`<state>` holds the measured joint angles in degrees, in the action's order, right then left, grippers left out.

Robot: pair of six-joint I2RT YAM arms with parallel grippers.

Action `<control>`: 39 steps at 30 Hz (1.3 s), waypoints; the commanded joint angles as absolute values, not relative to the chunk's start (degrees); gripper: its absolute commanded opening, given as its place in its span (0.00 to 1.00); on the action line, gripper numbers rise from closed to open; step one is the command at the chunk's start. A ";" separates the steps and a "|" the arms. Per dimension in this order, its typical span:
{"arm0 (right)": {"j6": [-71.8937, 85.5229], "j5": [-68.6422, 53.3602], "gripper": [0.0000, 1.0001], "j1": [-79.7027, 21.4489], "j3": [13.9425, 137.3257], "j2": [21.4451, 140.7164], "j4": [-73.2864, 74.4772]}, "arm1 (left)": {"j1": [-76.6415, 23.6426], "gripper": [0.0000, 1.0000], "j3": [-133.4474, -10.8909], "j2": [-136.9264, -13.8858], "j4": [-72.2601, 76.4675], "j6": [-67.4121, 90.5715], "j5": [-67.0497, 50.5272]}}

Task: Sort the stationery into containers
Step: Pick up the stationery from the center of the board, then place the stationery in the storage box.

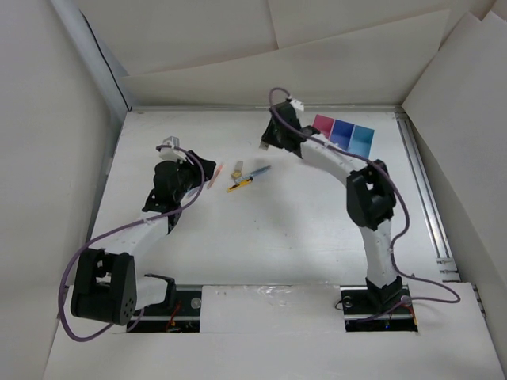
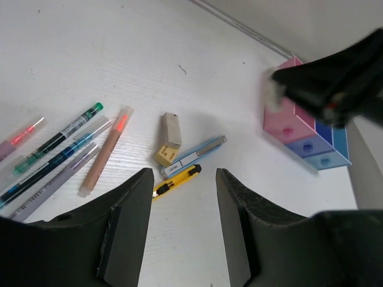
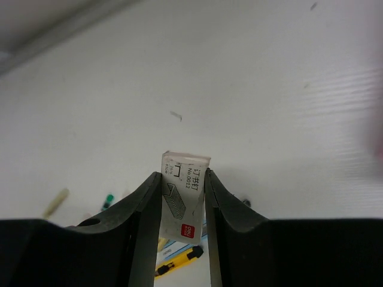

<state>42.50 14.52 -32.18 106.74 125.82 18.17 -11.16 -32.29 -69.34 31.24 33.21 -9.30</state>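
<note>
My right gripper (image 3: 183, 176) is shut on a small white staple box (image 3: 181, 203) and holds it above the table, left of the containers (image 1: 342, 134): pink (image 1: 323, 125), dark blue (image 1: 343, 133) and light blue (image 1: 363, 140) bins in a row. In the top view the right gripper (image 1: 266, 145) hangs near the back. My left gripper (image 2: 184, 174) is open and empty, just short of a yellow cutter (image 2: 176, 181), a light-blue cutter (image 2: 194, 154), a beige eraser (image 2: 170, 128) and a small yellow block (image 2: 165, 156). A pinkish pen (image 2: 106, 152), a green pen (image 2: 57, 140) and several more pens lie to the left.
The containers (image 2: 305, 134) stand at the back right near the table's metal rail (image 1: 424, 198). The right arm shows as a dark blur (image 2: 341, 78) above them. White walls close the table in at the left and back.
</note>
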 commanded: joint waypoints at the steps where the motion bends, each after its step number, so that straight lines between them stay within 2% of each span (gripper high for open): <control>1: 43.34 14.50 0.11 -27.52 103.63 114.19 11.87 | -11.25 0.43 -35.33 -70.66 33.13 32.34 -10.63; 9: 41.05 17.49 0.08 -15.13 97.38 109.34 13.27 | -16.00 0.49 -40.69 -75.84 26.89 29.44 -5.54; 17: 37.71 19.68 0.08 -13.18 99.66 115.22 16.26 | -16.52 0.47 -43.41 -80.59 25.14 28.83 -3.08; 21: 36.66 20.83 0.08 -13.18 101.34 117.42 18.19 | -20.91 0.47 -47.98 -84.72 20.24 26.55 2.27; 25: 36.65 20.83 0.18 -13.18 101.34 118.65 18.19 | -25.31 0.49 -52.46 -87.97 17.23 26.02 6.86; 29: 36.65 20.30 0.40 -13.71 100.81 118.65 18.19 | -25.31 0.50 -54.84 -89.99 16.08 26.02 7.38; 33: 37.18 19.08 0.52 -14.24 97.82 115.23 15.47 | -25.31 0.50 -56.77 -92.02 14.06 25.49 8.96; 39: 37.18 19.07 0.60 -15.82 94.93 108.57 15.47 | -25.31 0.50 -59.58 -95.18 12.30 24.96 9.67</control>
<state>37.32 18.98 -14.63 96.05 116.14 18.15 -25.39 -56.40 -94.24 13.45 26.15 8.32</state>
